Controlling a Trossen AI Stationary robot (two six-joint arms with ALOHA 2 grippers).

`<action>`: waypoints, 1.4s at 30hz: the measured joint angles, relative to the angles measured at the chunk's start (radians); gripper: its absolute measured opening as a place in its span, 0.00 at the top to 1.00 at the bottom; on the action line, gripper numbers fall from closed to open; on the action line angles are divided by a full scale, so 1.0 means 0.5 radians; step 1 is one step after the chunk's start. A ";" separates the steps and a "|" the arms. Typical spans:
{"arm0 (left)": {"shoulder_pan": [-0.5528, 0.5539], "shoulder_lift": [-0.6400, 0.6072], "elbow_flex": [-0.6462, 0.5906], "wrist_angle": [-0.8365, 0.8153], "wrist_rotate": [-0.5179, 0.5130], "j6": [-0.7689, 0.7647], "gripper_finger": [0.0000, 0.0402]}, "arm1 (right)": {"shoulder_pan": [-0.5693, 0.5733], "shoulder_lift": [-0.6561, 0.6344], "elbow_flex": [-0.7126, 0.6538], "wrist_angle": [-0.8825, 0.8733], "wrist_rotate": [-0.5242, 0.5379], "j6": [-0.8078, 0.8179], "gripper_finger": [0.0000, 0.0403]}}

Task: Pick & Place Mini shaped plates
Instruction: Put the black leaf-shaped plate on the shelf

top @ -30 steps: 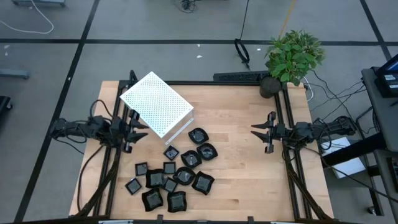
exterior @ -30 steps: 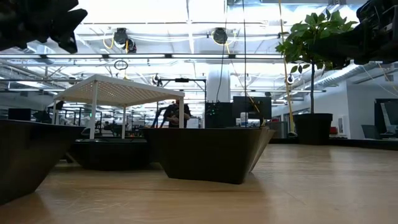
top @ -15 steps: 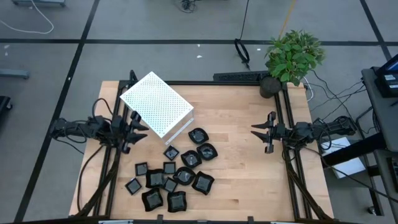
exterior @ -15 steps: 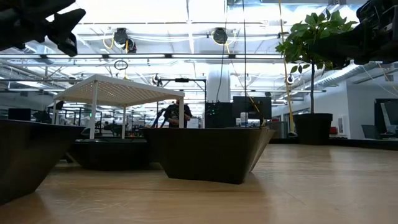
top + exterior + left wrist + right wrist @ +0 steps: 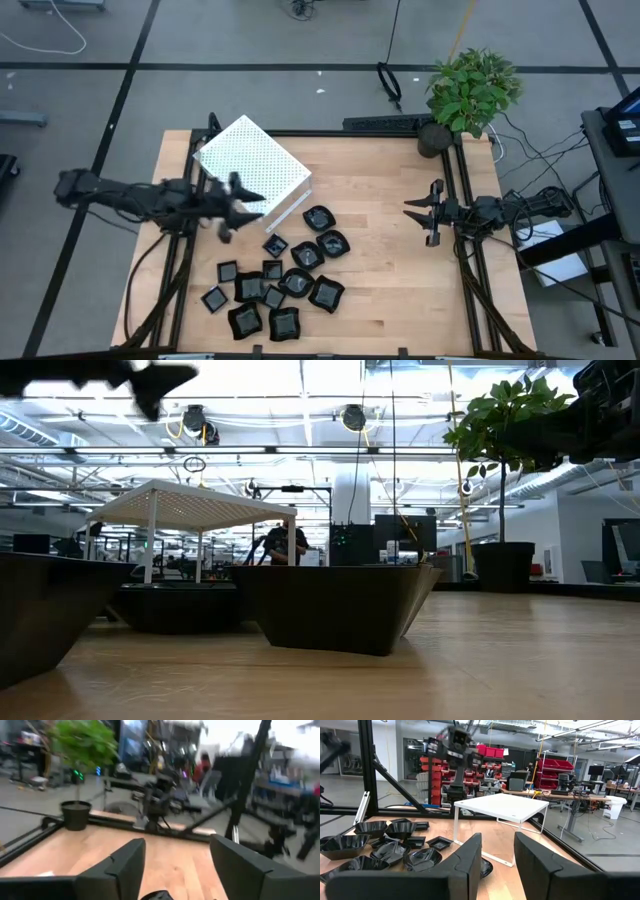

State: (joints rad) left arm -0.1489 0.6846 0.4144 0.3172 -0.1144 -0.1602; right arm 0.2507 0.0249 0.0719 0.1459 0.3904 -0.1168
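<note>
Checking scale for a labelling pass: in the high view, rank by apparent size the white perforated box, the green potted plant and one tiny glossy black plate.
1. White perforated box
2. Green potted plant, slightly smaller
3. Tiny glossy black plate, smallest by far

The mini shaped plates [image 5: 290, 285] are glossy black. The box [image 5: 250, 165] is white, dotted with a fine grid of holes. The tabletop [image 5: 390, 250] is pale wood grain inside a black frame [image 5: 462, 200]. The plant [image 5: 473, 88] is green, its pot [image 5: 432, 140] seemingly dark.
</note>
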 joint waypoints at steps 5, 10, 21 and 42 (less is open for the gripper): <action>-0.043 0.800 0.645 -0.348 0.054 0.160 0.40 | 0.000 0.000 0.000 0.000 0.000 0.000 0.75; -0.026 1.474 1.325 -0.992 -0.023 0.176 0.42 | 0.000 0.000 0.000 0.000 0.000 0.000 0.75; 0.092 2.264 1.746 -1.402 -0.137 0.256 0.45 | 0.000 0.000 0.000 0.000 0.000 0.000 0.75; 0.187 2.445 1.744 -1.810 -0.092 0.610 0.44 | 0.000 0.000 0.000 0.000 0.000 0.000 0.75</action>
State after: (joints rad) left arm -0.0557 1.9070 1.2861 -0.5877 -0.1605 0.1446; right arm 0.2504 0.0250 0.0719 0.1458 0.3904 -0.1166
